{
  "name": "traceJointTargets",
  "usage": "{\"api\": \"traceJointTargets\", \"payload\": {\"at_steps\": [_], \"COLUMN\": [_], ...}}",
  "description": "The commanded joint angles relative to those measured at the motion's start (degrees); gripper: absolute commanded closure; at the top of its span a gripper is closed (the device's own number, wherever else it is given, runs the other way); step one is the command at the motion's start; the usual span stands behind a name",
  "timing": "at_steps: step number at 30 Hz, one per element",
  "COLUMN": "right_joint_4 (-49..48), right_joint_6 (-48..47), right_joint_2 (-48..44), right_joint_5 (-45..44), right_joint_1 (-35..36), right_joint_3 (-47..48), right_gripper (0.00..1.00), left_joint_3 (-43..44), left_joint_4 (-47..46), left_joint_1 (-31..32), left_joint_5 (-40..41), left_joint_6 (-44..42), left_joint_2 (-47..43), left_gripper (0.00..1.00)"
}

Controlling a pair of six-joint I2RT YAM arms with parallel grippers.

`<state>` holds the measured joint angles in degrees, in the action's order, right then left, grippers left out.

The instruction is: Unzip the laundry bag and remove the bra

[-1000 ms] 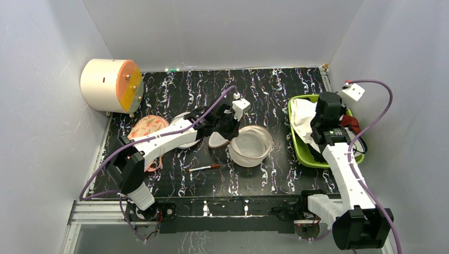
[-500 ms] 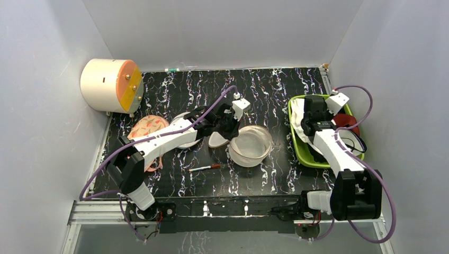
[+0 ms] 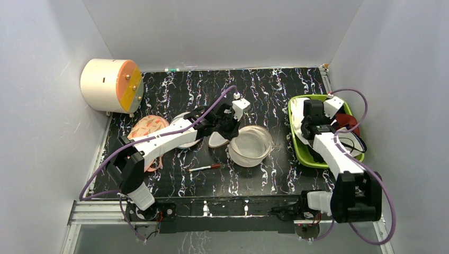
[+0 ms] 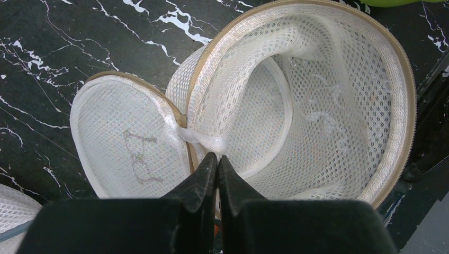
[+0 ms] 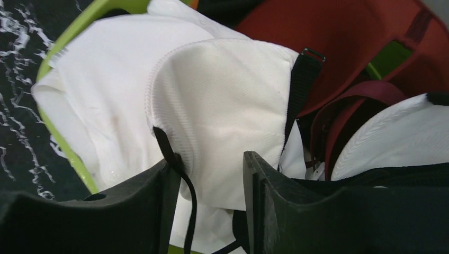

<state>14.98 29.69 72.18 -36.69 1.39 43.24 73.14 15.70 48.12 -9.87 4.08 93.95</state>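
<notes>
Since the laundry bag (image 3: 250, 145) stands wide open at the middle of the top view, its mesh bowl bare inside and its round lid (image 4: 127, 143) flopped over to the left of the frame, the unzipping looks done to me. The bra (image 5: 222, 106) is not in it. It lies at the right of the top view, in the green tray (image 3: 296, 148), white cup upward, beside a red garment (image 5: 360, 47).

From the right wrist view, that cup lies straight ahead of the right gripper (image 5: 210, 161), its lower edge dipping between the two fingers. The fingers stand apart and pinch nothing that I can see. One thin black strap (image 5: 182, 185) trails down against the finger at the frame's left.

So the right arm is the nearer one by far. The left gripper (image 4: 216, 164) is well apart from the bra, closed tight on a fold of mesh where lid meets bowl.

Whatever comes next, I'd judge, turns on that strap, which could snag the finger.
</notes>
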Motion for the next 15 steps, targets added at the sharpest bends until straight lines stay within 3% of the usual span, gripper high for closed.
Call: {"api": "traceJointTargets", "payload": {"at_steps": [1, 5, 8, 12, 15], "right_joint_4": [1.77, 0.88, -3.12, -3.86, -0.01], "right_joint_6": [-1.96, -2.38, -4.16, -4.82, -5.09], "right_joint_2": [-8.23, -15.98, -20.0, -19.52, -16.91], "right_joint_5": [3.25, 9.36, 20.23, 30.31, 34.34], "right_joint_1": [-0.18, -0.16, -0.16, -0.14, -0.16], "right_joint_3": [4.38, 3.51, 0.63, 1.45, 5.3], "right_gripper": [0.51, 0.26, 0.04, 0.02, 0.02], "left_joint_3": [2.17, 2.44, 2.28, 2.55, 2.4], "left_joint_4": [0.63, 0.56, 0.26, 0.82, 0.48], "left_joint_1": [0.22, 0.21, 0.22, 0.2, 0.24], "left_joint_5": [-0.46, -1.42, -1.86, -1.47, -1.47], "left_joint_6": [-0.16, 0.39, 0.52, 0.41, 0.41], "left_joint_2": [-1.84, -1.24, -0.92, -0.5, -0.8], "left_gripper": [1.0, 1.0, 0.97, 0.95, 0.84]}}
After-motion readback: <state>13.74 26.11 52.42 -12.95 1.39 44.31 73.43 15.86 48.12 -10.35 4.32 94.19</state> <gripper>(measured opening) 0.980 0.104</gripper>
